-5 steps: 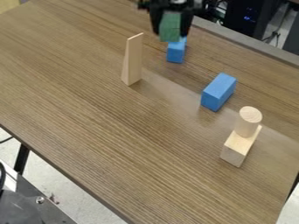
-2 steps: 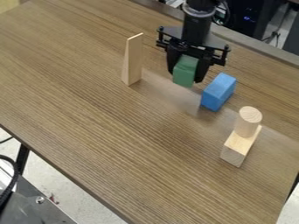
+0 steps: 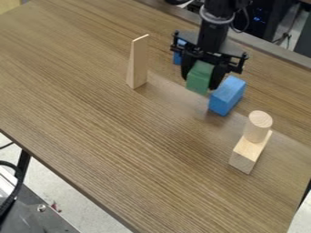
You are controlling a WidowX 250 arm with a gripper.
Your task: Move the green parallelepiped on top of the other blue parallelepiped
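Note:
My gripper (image 3: 201, 83) hangs at the upper middle of the view, shut on the green block (image 3: 200, 78), which it holds above the table. Just to the right of the green block lies a blue block (image 3: 227, 95) on the wood surface, its left side close to the gripper's right finger. Behind the gripper, a second blue block (image 3: 177, 58) shows in part, the rest of it hidden by the gripper.
A tall thin wooden wedge (image 3: 137, 62) stands left of the gripper. At the right, a wooden cylinder (image 3: 258, 126) stands on a wooden block (image 3: 246, 154). The brown table (image 3: 121, 150) ends along a diagonal edge at the lower left.
The gripper has come down and to the right from the top edge with the green block in it, now beside the nearer blue block. The farther blue block is partly covered by the gripper.

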